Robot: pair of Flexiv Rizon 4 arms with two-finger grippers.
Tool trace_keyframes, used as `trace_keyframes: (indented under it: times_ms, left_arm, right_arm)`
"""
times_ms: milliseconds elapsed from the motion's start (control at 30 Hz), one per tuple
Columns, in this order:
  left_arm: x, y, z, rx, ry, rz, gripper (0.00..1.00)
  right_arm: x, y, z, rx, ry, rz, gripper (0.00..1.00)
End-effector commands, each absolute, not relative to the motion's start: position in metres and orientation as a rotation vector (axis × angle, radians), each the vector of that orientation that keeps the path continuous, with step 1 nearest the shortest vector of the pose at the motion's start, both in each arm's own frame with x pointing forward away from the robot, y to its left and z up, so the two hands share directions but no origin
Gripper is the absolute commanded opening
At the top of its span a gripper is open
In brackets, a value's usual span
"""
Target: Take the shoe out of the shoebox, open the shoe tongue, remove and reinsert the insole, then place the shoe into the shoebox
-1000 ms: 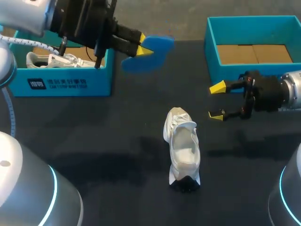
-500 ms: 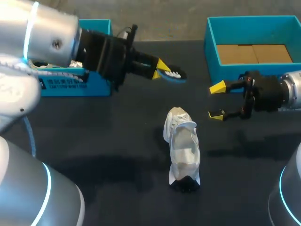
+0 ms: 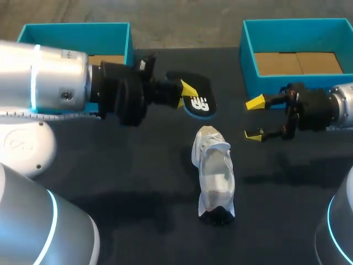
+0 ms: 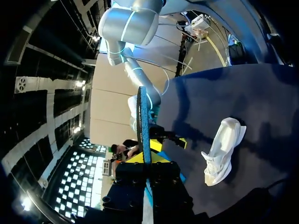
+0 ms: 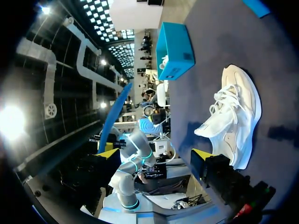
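A white shoe [image 3: 214, 174] lies on the black table near the middle, toe toward the far side, its opening facing up. My left gripper [image 3: 185, 94] hangs beyond the shoe's toe, shut on the insole [image 3: 198, 98], whose dark printed top side faces up. In the left wrist view the insole [image 4: 144, 123] stands edge-on between the yellow tips, with the shoe [image 4: 223, 149] ahead and to one side. My right gripper [image 3: 253, 118] is open to the right of the shoe and holds nothing. From its wrist the shoe [image 5: 233, 116] lies ahead beside one finger.
A blue shoebox [image 3: 249, 52] with a cardboard floor stands at the back right, just behind the right gripper. Another blue box [image 3: 77, 30] stands at the back left, mostly hidden behind my left arm. Bare black table surrounds the shoe.
My left arm has swung the insole right and down from beside the left box toward the shoe's toe, turning it from blue underside to dark top side. The right arm and the shoe have stayed put.
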State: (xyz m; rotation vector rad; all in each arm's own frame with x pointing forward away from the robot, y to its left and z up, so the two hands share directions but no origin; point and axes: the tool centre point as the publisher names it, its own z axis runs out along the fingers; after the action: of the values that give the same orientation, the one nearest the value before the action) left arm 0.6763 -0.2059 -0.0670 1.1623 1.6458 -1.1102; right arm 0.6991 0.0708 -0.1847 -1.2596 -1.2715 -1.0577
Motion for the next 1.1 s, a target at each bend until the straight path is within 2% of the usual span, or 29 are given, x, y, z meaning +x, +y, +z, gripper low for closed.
trace_keyframes:
  times_ms: [33,567,1100]
  left_arm:
    - [0.672,-0.205,-0.076,1.145,1.607,-1.109,0.0]
    - [0.681,-0.209,-0.132,1.341,1.102,-0.93,0.0]
    - [0.685,-0.21,-0.136,1.366,1.097,-0.888,0.0]
  right_arm:
    - [0.698,0.072,-0.185,-1.262,-1.272,-1.059,1.0]
    - [0.698,0.072,-0.185,-1.262,-1.272,-1.059,1.0]
    - [0.698,0.072,-0.185,-1.262,-1.272,-1.059,1.0]
